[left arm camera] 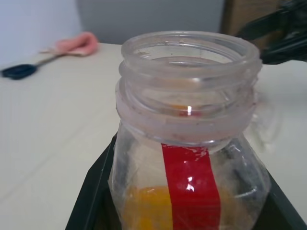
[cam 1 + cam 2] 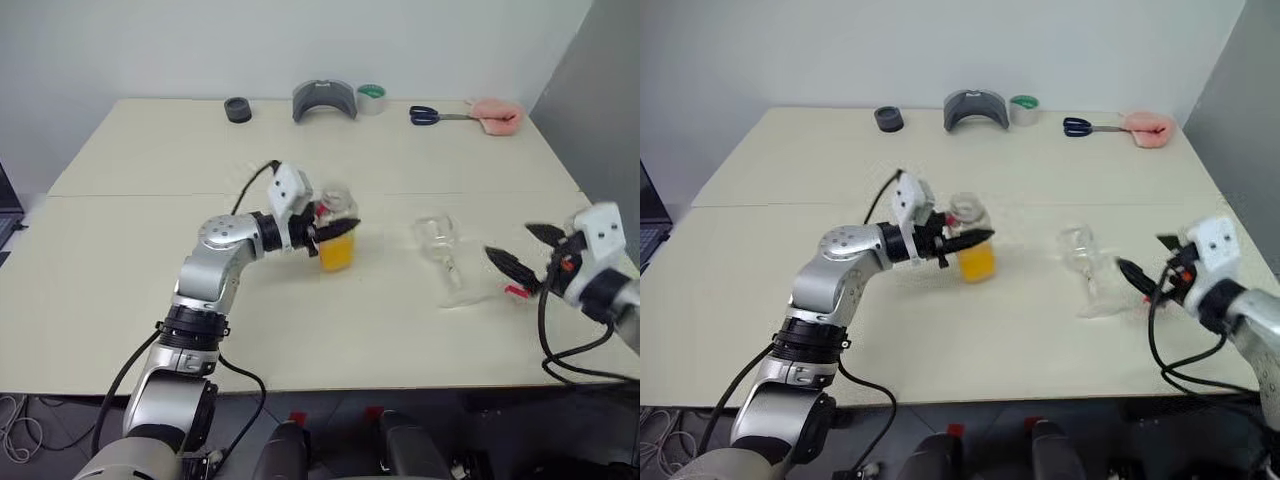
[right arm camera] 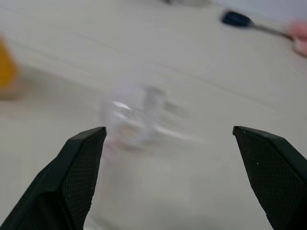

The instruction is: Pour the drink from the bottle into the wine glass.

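Raised above the beige table [image 2: 150, 170], left gripper [image 2: 338, 231] is clamped on the uncapped bottle [image 2: 338, 236], upright near centre, orange drink [image 2: 337, 252] low inside. Right gripper [image 2: 527, 254], fingers spread wide, holds nothing. Wine glass [image 2: 441, 252] lies between them, on its side.
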`<state>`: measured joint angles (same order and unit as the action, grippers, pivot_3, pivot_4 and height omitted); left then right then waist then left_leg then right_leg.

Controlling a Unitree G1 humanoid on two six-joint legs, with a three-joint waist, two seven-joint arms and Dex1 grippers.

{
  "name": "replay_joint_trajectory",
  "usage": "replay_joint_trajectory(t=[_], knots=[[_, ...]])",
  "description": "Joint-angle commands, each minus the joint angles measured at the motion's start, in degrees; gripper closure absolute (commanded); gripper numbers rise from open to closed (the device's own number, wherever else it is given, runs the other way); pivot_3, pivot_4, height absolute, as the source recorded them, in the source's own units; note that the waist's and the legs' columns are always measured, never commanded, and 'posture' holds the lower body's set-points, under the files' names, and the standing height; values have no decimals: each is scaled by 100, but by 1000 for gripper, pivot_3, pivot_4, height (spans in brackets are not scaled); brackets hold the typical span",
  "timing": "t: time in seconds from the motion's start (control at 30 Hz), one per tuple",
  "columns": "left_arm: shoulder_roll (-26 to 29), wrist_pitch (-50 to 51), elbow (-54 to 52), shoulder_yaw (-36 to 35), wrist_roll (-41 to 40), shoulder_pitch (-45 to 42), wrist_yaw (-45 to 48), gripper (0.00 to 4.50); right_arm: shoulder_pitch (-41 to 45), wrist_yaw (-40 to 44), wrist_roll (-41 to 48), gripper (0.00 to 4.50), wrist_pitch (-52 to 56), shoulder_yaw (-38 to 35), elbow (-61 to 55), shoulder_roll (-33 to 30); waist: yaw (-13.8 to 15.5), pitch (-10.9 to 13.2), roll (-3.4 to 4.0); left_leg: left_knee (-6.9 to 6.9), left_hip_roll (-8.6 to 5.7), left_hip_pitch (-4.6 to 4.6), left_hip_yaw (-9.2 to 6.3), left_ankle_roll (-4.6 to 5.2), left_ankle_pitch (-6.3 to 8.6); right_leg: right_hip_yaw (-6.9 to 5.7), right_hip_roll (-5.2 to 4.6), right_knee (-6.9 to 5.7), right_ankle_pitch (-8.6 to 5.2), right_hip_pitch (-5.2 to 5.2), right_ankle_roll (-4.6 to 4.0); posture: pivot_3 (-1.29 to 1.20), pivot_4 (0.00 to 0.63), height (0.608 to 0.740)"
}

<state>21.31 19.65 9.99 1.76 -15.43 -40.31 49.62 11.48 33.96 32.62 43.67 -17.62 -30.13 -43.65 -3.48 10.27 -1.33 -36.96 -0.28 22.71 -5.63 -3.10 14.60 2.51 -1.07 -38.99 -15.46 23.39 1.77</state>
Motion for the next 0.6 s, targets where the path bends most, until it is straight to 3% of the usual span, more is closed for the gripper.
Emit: replay_joint_trajectory(t=[0.03, 0.17, 0.27, 0.6], knots=[[101, -189, 257, -655, 275, -206, -1219, 2716, 1034, 88, 273, 0, 290, 1191, -514, 322, -31, -1, -1, 1, 1, -2, -5, 0, 0, -2, 1, 0, 0, -2, 0, 0, 150, 740], [371, -235, 704, -1088, 583, -222, -2215, 2721, 2182, 26, -130, 0, 213, 2597, 81, 1278, -26, 0, -2, 0, 0, 4, -22, -2, -1, -16, 2, 1, 0, -3, -1, 0, 150, 740], [550, -263, 968, -1343, 627, -267, -2644, 2721, 2796, 101, -548, 0, -25, 3258, 785, 1876, 16, 0, -3, -3, -9, 17, -22, -20, -11, -17, -11, 0, 1, 13, -1, 0, 150, 740], [731, -597, 2221, -1706, 552, -600, -2772, 2721, 3565, 434, -1486, 0, -834, 3943, 2118, 2640, 161, -7, -13, -3, -23, 25, -24, -26, -14, -26, -29, 4, 1, 16, -1, 0, 150, 740]])
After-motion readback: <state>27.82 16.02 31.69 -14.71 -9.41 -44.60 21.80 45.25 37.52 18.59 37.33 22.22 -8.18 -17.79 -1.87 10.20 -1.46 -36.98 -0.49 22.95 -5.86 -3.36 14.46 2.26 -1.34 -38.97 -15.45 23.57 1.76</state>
